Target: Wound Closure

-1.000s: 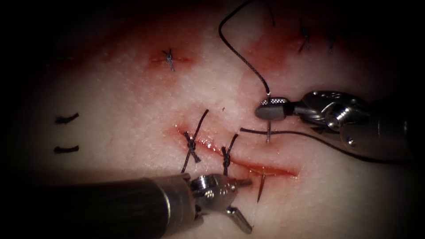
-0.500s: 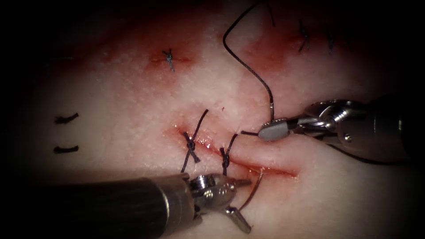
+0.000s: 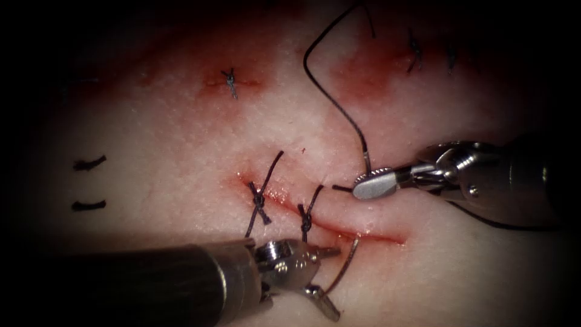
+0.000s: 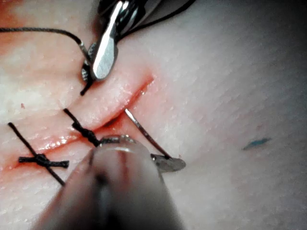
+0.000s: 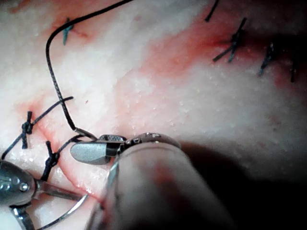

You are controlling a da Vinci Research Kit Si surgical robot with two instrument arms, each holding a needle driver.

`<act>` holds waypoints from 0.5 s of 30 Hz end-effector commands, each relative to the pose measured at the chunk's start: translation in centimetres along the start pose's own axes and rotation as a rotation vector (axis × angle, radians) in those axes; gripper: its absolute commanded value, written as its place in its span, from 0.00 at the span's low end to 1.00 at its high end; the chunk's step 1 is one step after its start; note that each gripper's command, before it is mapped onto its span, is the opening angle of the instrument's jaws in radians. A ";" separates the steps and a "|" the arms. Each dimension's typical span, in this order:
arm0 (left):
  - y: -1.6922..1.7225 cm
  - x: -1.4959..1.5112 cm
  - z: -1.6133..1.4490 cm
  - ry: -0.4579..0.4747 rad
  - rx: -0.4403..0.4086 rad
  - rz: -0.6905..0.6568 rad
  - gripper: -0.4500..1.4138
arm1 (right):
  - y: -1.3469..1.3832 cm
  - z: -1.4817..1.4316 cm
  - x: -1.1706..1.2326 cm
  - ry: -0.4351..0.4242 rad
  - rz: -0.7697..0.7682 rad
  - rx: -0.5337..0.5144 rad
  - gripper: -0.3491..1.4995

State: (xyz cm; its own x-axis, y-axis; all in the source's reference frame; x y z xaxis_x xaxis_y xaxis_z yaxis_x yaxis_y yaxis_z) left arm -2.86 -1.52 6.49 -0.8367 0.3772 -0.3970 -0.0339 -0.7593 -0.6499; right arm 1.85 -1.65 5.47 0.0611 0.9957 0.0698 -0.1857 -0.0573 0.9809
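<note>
— The needle (image 3: pixel 346 266) has come further out below the cut (image 3: pixel 339 224); the right tool (image 3: pixel 373 184), jaws clamped on its thread end, pushed it through. The left tool (image 3: pixel 318 272) gapes beside it, empty.
— Count: two tied stitches (image 3: pixel 260 200) on the cut, one needle, one thread (image 3: pixel 330 91).

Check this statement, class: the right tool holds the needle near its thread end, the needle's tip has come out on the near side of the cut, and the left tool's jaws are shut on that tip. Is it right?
Not quite. The left tool has open jaws around the needle tip without gripping it, as the endoscope view shows. The right tool does hold the needle near its thread end, and the tip has emerged from the tissue beside the cut.
</note>
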 end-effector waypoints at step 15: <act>-0.27 0.12 -0.13 0.197 0.054 0.494 0.43 | 0.35 -0.82 0.63 0.222 -0.319 -0.105 0.50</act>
State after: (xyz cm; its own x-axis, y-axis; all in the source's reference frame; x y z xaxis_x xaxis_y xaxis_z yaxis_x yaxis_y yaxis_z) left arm -2.81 -1.14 6.48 -0.6353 0.0381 -0.7713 0.3168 -0.8980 -0.3053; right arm 0.96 -0.94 5.63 -0.0819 0.9538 -0.2891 -0.2925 0.2543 0.9218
